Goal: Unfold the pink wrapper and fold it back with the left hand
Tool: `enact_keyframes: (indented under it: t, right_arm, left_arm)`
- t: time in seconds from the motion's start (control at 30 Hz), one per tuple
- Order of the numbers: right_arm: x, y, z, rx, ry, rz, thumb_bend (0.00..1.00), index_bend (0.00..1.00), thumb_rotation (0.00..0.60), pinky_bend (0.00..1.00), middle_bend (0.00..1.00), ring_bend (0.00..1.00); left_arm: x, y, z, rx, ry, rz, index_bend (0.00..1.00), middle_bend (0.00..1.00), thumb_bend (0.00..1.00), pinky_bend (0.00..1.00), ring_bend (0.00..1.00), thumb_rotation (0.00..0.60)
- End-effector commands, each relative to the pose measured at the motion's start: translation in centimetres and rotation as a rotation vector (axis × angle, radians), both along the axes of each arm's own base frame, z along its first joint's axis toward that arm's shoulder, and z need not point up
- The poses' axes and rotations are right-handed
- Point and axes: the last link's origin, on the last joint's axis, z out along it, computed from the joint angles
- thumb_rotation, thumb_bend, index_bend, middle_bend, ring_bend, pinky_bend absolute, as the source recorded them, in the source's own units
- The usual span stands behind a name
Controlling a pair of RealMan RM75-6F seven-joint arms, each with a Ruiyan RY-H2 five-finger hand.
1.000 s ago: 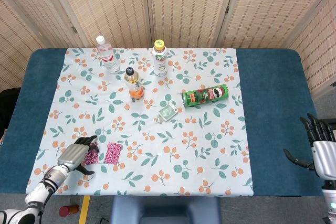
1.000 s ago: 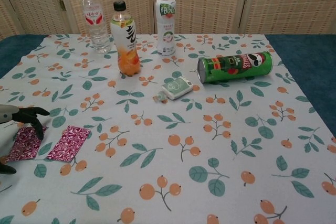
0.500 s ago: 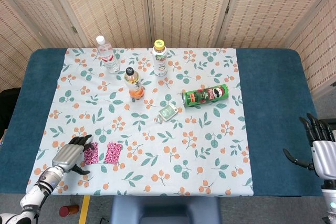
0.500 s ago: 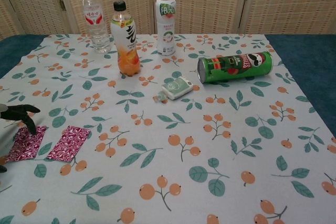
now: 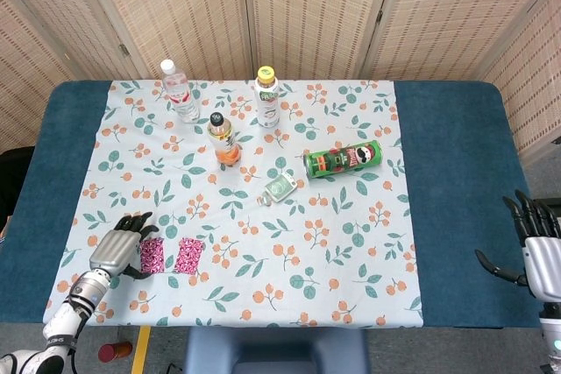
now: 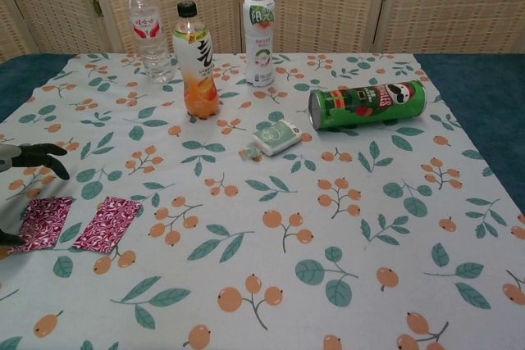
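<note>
Your left hand [image 5: 120,244] hangs at the near left edge of the floral tablecloth [image 5: 351,243], fingers spread and holding nothing, just left of the pink wrapper [image 6: 80,224]. The wrapper lies flat in two side-by-side panels on the cloth. Your right hand [image 5: 536,251] is raised beside the table's right edge, fingers apart and empty. Farther back stand a clear water bottle [image 6: 147,26], an orange drink bottle [image 6: 197,61] and a yellow-capped bottle [image 6: 260,32]; a green Pringles can [image 6: 367,104] lies on its side, a small green packet [image 6: 276,137] nearby.
</note>
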Motion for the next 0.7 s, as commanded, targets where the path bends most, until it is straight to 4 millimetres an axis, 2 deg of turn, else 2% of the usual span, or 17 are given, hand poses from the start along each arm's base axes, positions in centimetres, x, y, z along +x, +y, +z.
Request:
enact_keyframes:
  t: [0.03, 0.7]
  right_arm:
    - [0.0, 0.0, 0.0, 0.001, -0.001, 0.0, 0.3, 0.0, 0.32, 0.0, 0.0, 0.0]
    - [-0.1, 0.1, -0.1, 0.001, -0.001, -0.006, 0.3, 0.0, 0.322, 0.0, 0.0, 0.0]
  left_arm:
    - [-0.1, -0.1, -0.3, 0.0, 0.016, -0.005, 0.21, 0.0, 0.15, 0.0, 0.0, 0.6]
    - [-1.1, 1.3, -0.8, 0.015, 0.088, 0.017, 0.2, 0.0, 0.15, 0.0, 0.0, 0.6]
